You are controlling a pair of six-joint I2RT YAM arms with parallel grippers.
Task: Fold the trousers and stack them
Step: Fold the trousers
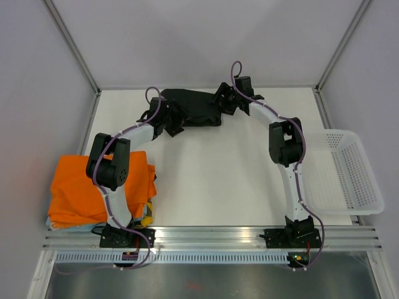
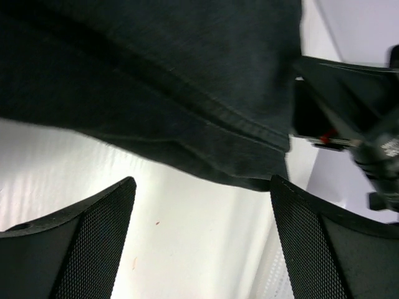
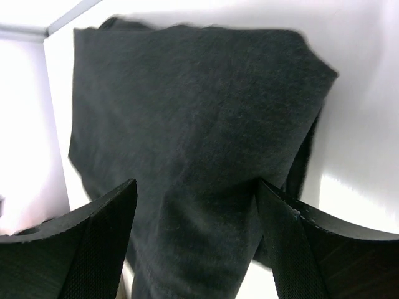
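Left gripper (image 2: 202, 187): jaws wide, gripping nothing, with the seamed edge of the trousers (image 2: 156, 81) just ahead of the tips. Right gripper (image 3: 194, 187): also wide, straddling the cloth from the opposite end, not clamped. Likely flanking the folded bundle for a lift. Orange garment (image 1: 81, 187) well behind left gripper, probably the stack spot, but the left elbow overhangs it. Basket (image 1: 346, 168) behind right.

The black trousers (image 1: 193, 106) lie in a folded heap at the far edge of the table (image 1: 212, 180). The left gripper (image 1: 174, 120) sits at their left end and the right gripper (image 1: 222, 104) at their right end. Well to their near left is an orange garment (image 1: 78, 187), and well to their near right a white basket (image 1: 346, 171).
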